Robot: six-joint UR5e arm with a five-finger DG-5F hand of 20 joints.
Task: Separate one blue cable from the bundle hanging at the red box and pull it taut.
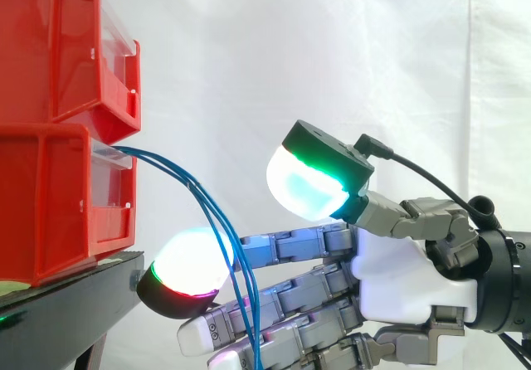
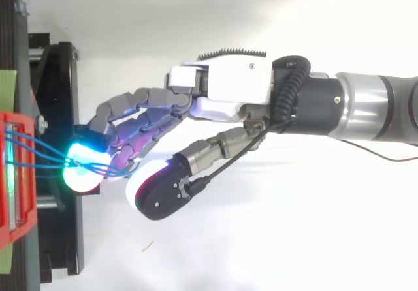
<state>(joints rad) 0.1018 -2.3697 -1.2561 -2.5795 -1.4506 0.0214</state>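
At the fingers (image 1: 299, 241) of the robot hand (image 1: 406, 279): blue cables (image 1: 211, 212) cross them top to bottom, right by the glowing fingertip pad (image 1: 187, 270). Robot hand is wide open, with fingers stretched near straight toward the bins and thumb (image 1: 311, 183) raised well above them. No pinch on anything that I can see. Several strands sit close together; in the top view they fan out from the box and converge at the fingers. Can't tell whether any single strand sits between two fingers.

Key relation: the bundle's anchor is ahead of the fingertips and slightly above, at the front lip of the lower red box (image 1: 50, 196). The cable axis arcs from there down past the fingers and on below the robot hand. It's slack, not taut. My read: separation not done yet. Next move needs one strand isolated, thumb closed onto it, then a pull back away from the box. Risk is catching two strands.

Beyond: a second red bin (image 1: 58, 46) is stacked above, both on a black stand (image 1: 66, 295), with the fingertip pad just beside its edge. White curtain (image 1: 332, 46) behind, white surface (image 2: 274, 252) under the robot hand.
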